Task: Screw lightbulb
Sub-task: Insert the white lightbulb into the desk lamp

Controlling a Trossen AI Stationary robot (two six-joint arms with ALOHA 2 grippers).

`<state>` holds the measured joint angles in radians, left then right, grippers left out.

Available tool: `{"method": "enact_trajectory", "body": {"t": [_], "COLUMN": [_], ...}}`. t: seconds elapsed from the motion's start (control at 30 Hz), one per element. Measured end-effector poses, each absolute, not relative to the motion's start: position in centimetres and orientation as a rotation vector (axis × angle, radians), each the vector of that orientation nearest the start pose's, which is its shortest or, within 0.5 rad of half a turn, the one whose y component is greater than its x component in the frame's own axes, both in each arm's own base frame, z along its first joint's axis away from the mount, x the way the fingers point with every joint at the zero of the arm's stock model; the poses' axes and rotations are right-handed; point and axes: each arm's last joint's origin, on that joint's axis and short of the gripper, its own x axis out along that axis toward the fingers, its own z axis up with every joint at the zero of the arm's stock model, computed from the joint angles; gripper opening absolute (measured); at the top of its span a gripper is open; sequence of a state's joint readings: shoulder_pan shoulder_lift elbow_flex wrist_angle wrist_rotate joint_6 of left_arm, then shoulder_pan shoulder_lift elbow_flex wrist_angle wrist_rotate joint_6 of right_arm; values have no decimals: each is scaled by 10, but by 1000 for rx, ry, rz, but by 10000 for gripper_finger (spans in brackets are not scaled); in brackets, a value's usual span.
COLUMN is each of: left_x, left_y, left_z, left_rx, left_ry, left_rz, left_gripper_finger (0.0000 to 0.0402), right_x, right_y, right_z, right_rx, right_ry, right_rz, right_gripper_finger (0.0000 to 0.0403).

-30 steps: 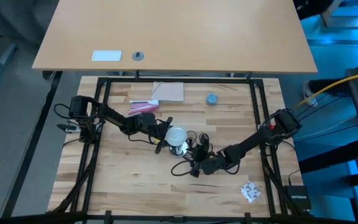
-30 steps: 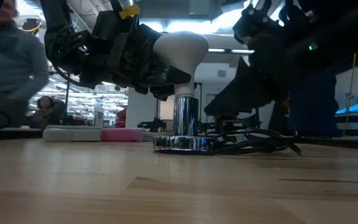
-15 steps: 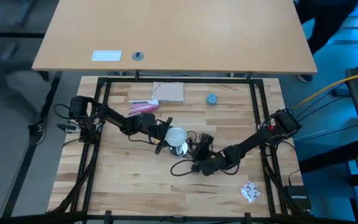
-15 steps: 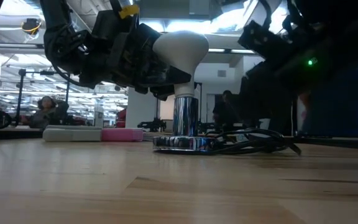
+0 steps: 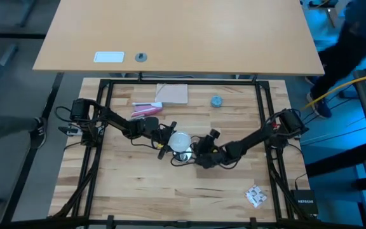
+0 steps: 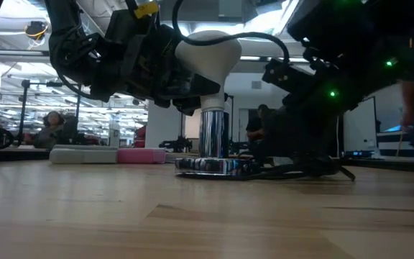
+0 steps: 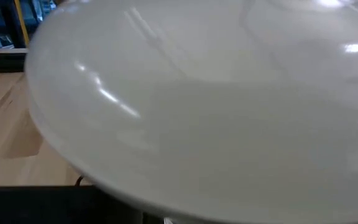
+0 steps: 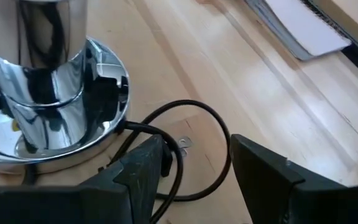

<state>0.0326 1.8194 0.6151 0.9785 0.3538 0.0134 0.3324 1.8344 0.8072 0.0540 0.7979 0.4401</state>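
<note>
Fingers of the left gripper (image 6: 182,75) pinch the lightbulb (image 6: 208,49) by its globe, holding it upright with its base in the silvery socket (image 6: 213,140) at mid-table. Just beside, the right gripper (image 8: 194,168) sits low with its fingers spread and empty — the black cord (image 8: 166,134) loops between them, near the socket's foot. My worry is that the socket may spin with the bulb if nothing steadies it, or the bulb may cross-thread if tilted.
</note>
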Motion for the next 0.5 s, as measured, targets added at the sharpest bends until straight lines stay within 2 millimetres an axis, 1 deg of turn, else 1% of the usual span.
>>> {"method": "enact_trajectory", "body": {"t": [0.13, 0.27, 0.43, 0.5], "left_x": [321, 321, 321, 321], "left_y": [0, 0, 0, 1], "left_z": [131, 131, 131, 131], "left_rx": [-18, -18, -18, -17], "left_ry": [219, 218, 218, 218], "left_rz": [-324, -324, -323, -323], "left_gripper_finger": [164, 164, 164, 164], "right_x": [307, 305, 304, 302], "right_y": [80, 80, 80, 83], "right_z": [109, 116, 140, 149], "right_rx": [-136, -182, -185, -196], "right_ry": [720, 725, 675, 657], "right_rz": [-569, -558, -515, -484], "right_gripper_finger": [198, 198, 198, 198]}}
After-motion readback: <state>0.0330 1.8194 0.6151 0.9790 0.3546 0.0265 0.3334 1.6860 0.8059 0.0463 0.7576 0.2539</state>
